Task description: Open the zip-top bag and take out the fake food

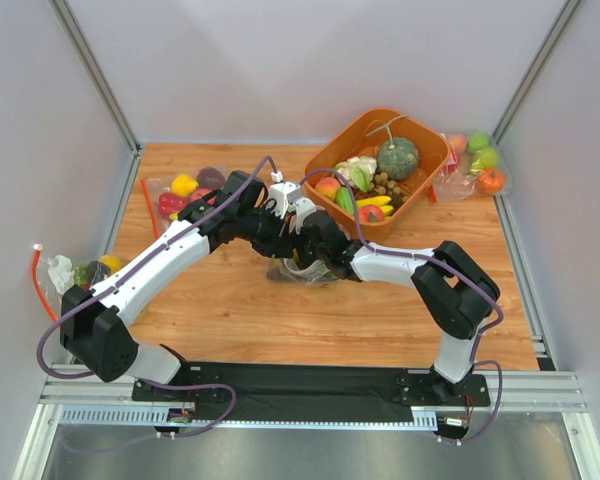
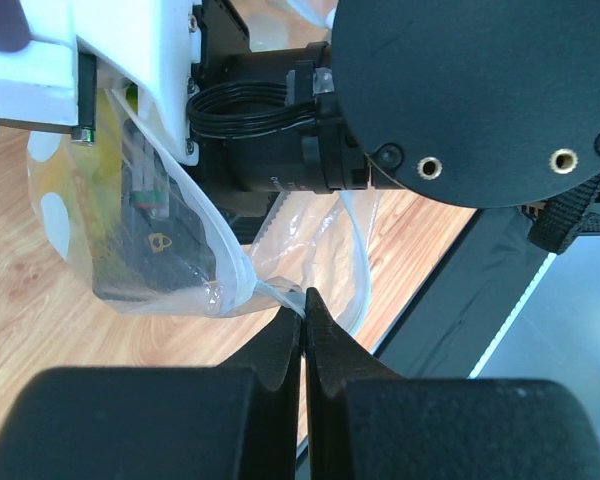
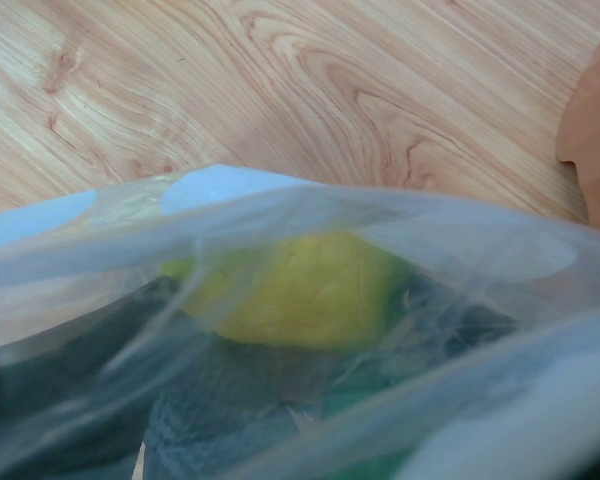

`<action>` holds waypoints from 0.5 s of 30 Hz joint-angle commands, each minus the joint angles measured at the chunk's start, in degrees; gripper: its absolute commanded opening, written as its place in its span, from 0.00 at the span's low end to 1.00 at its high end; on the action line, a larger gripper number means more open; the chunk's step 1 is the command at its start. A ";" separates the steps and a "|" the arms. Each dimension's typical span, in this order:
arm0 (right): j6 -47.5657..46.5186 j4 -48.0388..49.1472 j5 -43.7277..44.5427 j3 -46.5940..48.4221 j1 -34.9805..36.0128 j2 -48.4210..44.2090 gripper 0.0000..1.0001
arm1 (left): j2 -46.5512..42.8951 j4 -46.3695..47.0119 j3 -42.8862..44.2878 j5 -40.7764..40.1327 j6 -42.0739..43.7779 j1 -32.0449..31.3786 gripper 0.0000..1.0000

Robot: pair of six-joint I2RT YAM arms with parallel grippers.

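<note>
The zip-top bag (image 1: 298, 272), clear with white dots, hangs between my two grippers at mid-table, just above the wood. My left gripper (image 2: 302, 305) is shut on a thin edge of the bag (image 2: 130, 230); in the top view it (image 1: 286, 248) sits at the bag's left. My right gripper (image 1: 306, 256) is pushed into the bag's mouth. Its jaws are blurred behind plastic in the right wrist view, but they are wide open. A yellow-green mango (image 3: 300, 290) lies inside, with dark green beside it. No peach shows inside.
An orange basket (image 1: 435, 150) at the back right holds a grey-green pumpkin (image 1: 398, 157), bananas and other pieces. Plain bags of fruit lie at the back left (image 1: 185, 190), back right (image 1: 477, 165) and left edge (image 1: 80, 270). A black mat (image 1: 310, 380) runs along the near edge.
</note>
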 commanded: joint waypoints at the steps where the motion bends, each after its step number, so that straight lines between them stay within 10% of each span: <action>1: 0.95 -2.10 -0.77 0.41 -0.36 2.85 1.00 | -0.17 0.17 2.22 1.65 0.78 -0.61 0.00; 15: 0.69 -12.11 0.63 -3.98 -0.28 -7.60 0.78 | -0.17 0.00 2.31 1.38 0.78 -0.61 0.00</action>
